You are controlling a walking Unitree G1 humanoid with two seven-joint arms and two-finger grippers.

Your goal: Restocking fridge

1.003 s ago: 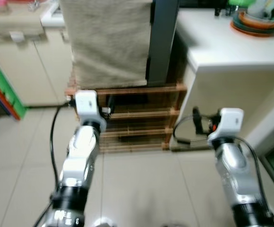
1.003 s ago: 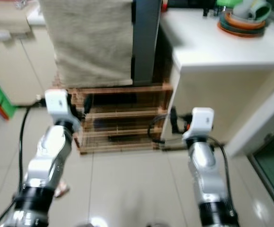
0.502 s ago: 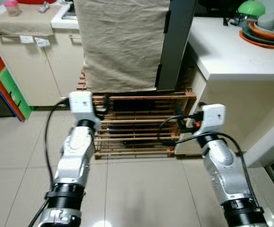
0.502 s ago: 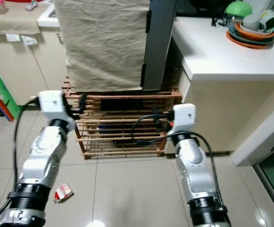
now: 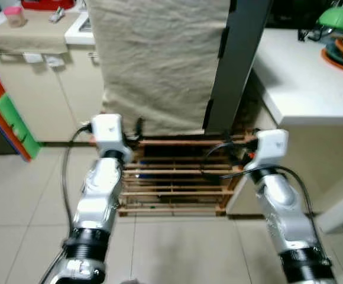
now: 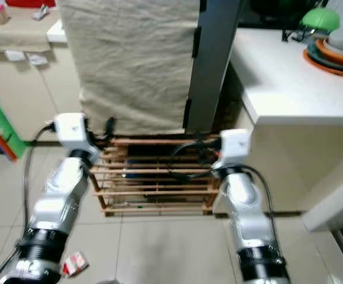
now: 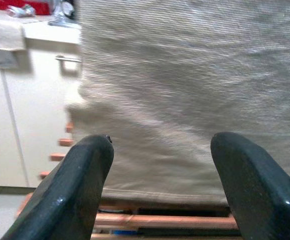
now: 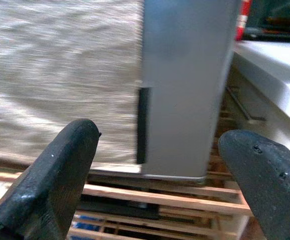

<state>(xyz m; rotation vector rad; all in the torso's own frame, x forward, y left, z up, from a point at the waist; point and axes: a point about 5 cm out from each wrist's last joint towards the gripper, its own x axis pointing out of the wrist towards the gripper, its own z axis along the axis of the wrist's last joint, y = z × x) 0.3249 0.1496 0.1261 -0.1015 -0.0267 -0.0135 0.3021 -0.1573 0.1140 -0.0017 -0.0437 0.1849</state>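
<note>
No text, brand, number or sign can be read in these pictures. The small white tags hanging on the cabinet front are too blurred to tell if anything is printed on them.

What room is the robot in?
Most likely a kitchen. There is a white counter with stacked dishes, cream cupboards, and a tall grey appliance, perhaps the fridge, draped with a beige cloth and standing on a wooden slatted rack.

Beige cloth, grey fridge
</note>
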